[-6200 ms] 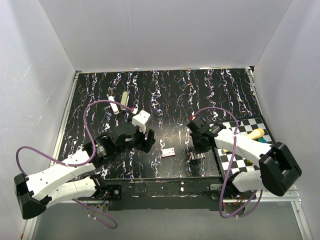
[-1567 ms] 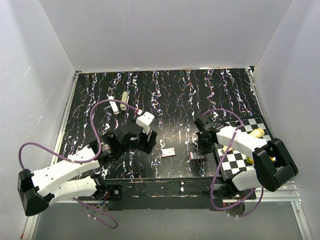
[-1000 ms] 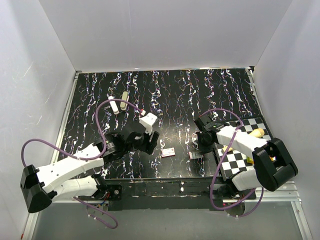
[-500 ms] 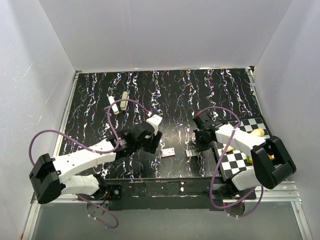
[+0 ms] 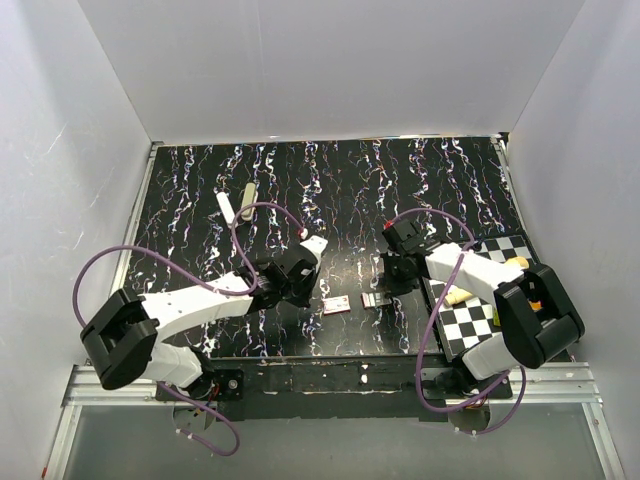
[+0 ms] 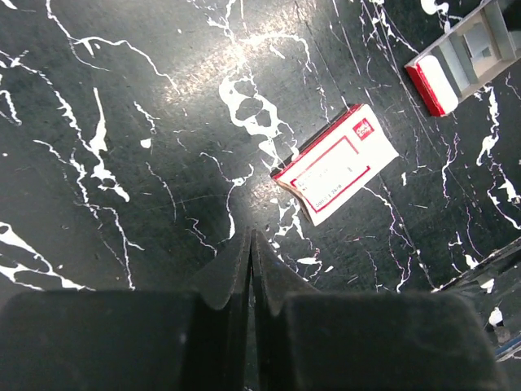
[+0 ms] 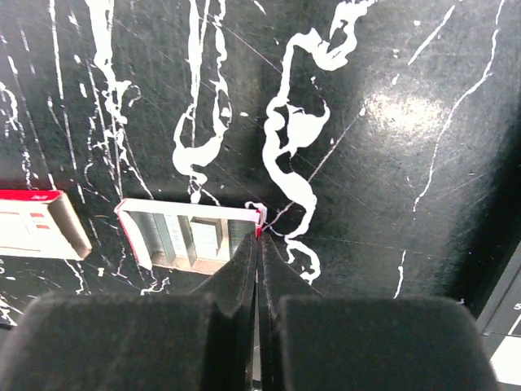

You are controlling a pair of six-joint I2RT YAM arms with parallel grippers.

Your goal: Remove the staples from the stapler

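Holds the left gripper much lower over the table [image 5: 400, 190] than six seconds ago, and has the staple tray [image 5: 375, 299] shifted leftward along with the right gripper [image 5: 384, 287], closer now to the small box [image 5: 336, 305].

Works on a black marbled surface walled in white on three sides, with wide bare room across the back and the middle. Crowds only the near strip. Has a checkered board [image 5: 475, 322] filling the near right corner, close beside the right arm.

Leaves the stapler [image 5: 224, 208] at the back left, just beside a pale wooden stick [image 5: 247, 194], well apart from both grippers. Puts it nearer the left one than the right, behind that gripper and off to its left.

Holds the left gripper [image 5: 303, 292] with jaws pressed flat together and nothing between them, the tips [image 6: 250, 236] near one corner of the small box [image 6: 334, 163] but clear of it. Cannot tell whether those tips touch the surface. Pinches the right gripper [image 7: 256, 236] tight on the thin end wall of the staple tray [image 7: 191, 232], with a sliver of red rim between the tips. Shows grey staple strips [image 7: 175, 236] lying in that tray, and the small box just beside its far end.
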